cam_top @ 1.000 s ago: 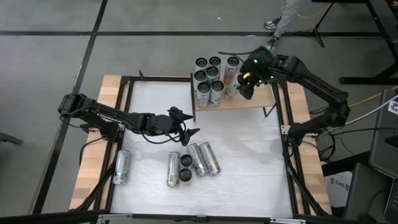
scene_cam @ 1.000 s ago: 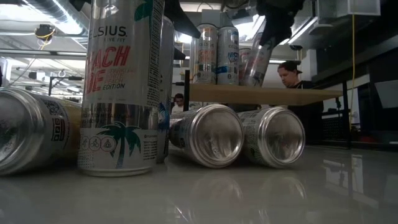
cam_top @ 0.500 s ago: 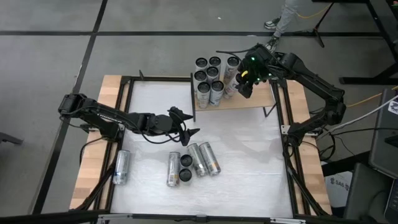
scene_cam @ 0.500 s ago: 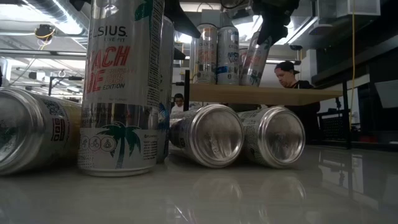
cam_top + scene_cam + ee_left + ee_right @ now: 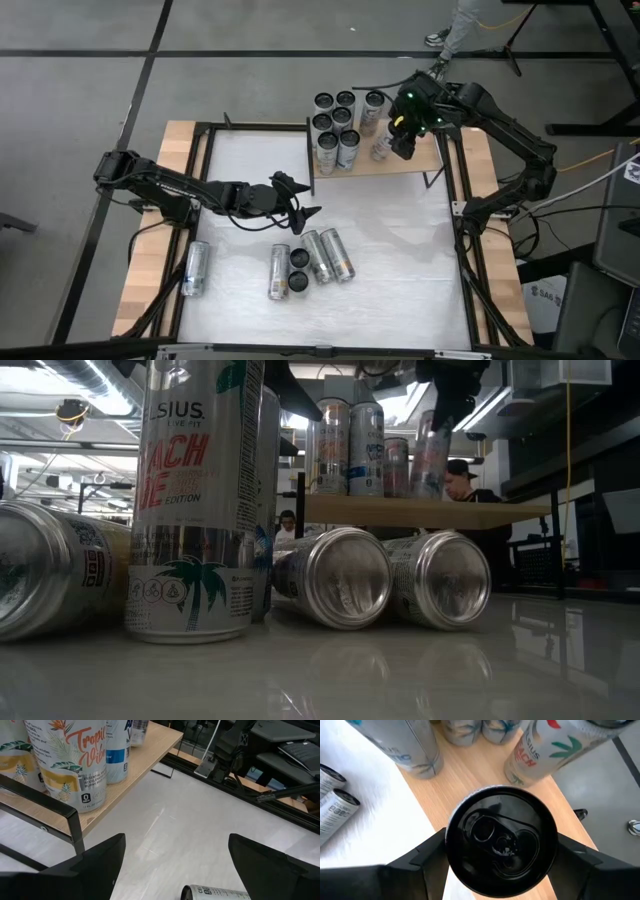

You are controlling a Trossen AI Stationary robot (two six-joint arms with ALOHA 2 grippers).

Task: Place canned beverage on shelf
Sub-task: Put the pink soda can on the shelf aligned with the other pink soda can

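Observation:
The shelf (image 5: pixel 400 164) is a pale wooden board on black posts at the table's far right. Several upright cans (image 5: pixel 335 125) stand on it. My right gripper (image 5: pixel 392 140) is shut on another can (image 5: pixel 501 840) with a black top, held upright over the board's right part, next to a standing can (image 5: pixel 540 752). My left gripper (image 5: pixel 176 840) hangs open over the middle of the table, left of the shelf, with nothing between its fingers. More cans (image 5: pixel 318 256) lie on the white tabletop near it. My right gripper pinches the can's side wall just under the top rim (image 5: pixel 451 845), one finger (image 5: pixel 422 857) on each opposite side. The fingers come from above, pointing steeply down. The can (image 5: pixel 430 455) stands upright with its base at board level; whether it rests there, I cannot tell.
Lying cans (image 5: pixel 279 272) (image 5: pixel 196 268) and two upright ones (image 5: pixel 298 258) sit on the near half of the table. The shelf's black post (image 5: pixel 75 827) stands close to my left gripper. A person (image 5: pixel 465 475) shows beyond the table.
My right gripper has tipped at the wrist and shifted a little toward the table's right edge. The can in its hold, tilted against the row before, now stands upright over the shelf's right part.

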